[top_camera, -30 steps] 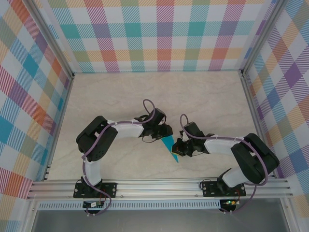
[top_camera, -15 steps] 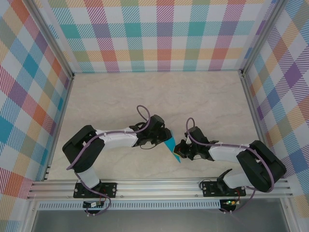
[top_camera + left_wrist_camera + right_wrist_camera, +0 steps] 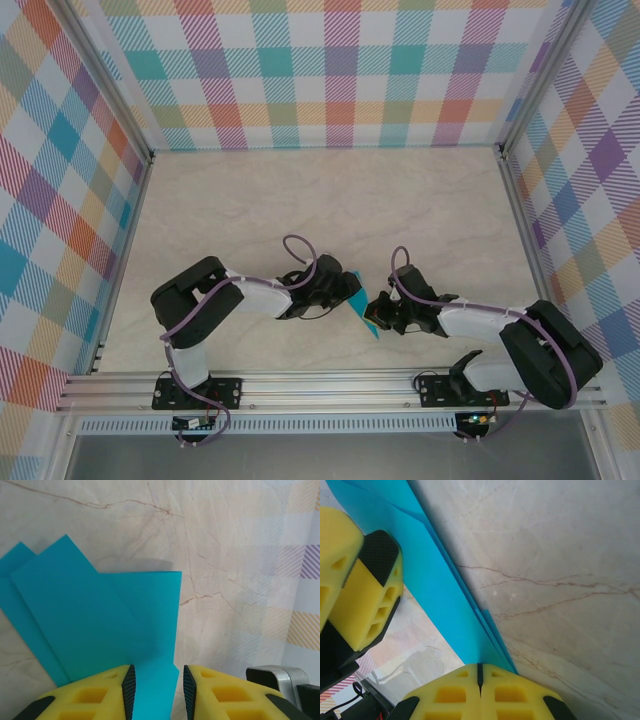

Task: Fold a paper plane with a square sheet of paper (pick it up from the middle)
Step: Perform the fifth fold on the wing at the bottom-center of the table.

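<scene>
Paper (image 3: 358,298), folded into a narrow teal strip, is seen at the near middle of the desk (image 3: 300,200), between the two grippers. One end is pinched by the fully closed jaws of the right gripper (image 3: 480,672). The left gripper (image 3: 156,675) is held with jaws slightly parted, a paper flap lying loose between them

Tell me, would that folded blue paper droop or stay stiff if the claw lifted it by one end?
The folded teal-blue paper looks thin, so probably very light and apt to slide on the smooth marble-look table. Its overlapping layers and creases likely stiffen it somewhat, yet the loose flaps may sag or fan open.
</scene>
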`<state>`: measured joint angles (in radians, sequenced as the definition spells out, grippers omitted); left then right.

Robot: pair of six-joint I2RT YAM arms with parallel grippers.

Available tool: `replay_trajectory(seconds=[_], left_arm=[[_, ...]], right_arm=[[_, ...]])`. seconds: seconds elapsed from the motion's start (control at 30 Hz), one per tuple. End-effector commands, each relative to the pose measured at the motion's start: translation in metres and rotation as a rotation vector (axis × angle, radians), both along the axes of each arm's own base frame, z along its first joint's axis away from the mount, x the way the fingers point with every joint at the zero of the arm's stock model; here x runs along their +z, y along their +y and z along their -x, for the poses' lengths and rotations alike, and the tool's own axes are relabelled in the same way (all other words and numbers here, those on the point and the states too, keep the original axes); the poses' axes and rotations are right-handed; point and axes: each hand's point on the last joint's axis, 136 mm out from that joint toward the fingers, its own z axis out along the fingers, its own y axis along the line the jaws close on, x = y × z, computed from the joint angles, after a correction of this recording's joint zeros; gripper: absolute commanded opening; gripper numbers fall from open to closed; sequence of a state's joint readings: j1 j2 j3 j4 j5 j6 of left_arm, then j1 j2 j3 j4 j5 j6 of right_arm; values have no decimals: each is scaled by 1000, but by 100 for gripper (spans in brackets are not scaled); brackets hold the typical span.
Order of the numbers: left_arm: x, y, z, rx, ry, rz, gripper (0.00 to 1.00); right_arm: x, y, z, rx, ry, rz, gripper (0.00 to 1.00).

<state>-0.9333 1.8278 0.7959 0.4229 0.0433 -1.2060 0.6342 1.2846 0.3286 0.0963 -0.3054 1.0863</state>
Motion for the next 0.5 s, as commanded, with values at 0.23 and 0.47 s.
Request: replay_trajectory(seconds=[0.23,0.47], left_arm=[[-21,44,-16,118,5,-169,35],[-27,66,-29,145,48,-247,35]], right_arm=[[-15,-17,25,77,57,92,3],[-17,-13,30,142,70,88,3]])
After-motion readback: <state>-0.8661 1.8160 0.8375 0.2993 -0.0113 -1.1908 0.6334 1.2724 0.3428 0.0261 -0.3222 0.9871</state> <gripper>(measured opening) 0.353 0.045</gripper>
